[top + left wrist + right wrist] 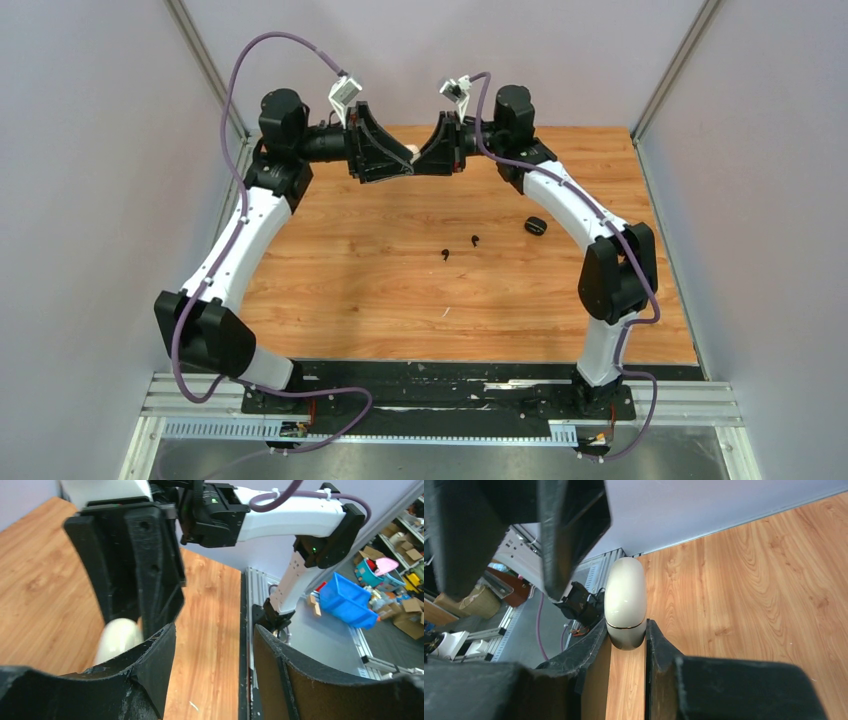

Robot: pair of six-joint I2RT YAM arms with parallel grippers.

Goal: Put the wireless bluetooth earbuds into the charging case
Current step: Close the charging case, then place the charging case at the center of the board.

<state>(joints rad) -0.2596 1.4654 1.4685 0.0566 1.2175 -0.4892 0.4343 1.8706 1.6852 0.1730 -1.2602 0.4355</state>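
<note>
The charging case (pixel 625 602) is glossy cream-white with a thin dark seam line. The left earbud (pixel 445 254) and right earbud (pixel 474 240) are black, like the oval object (pixel 534 226) further right. The table (pixel 380 295) is orange-brown wood grain. The left arm (pixel 235 250) and right arm (pixel 570 200) are white with black joints, their cables (pixel 232 95) purple.

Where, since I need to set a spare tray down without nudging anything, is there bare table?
Bare wood on the table lies left, between the left arm and the two black earbuds, and near-right, between the pale scrap and the right arm. Crowded: the far edge, where both jaws meet at the white case, and around the black case.
</note>
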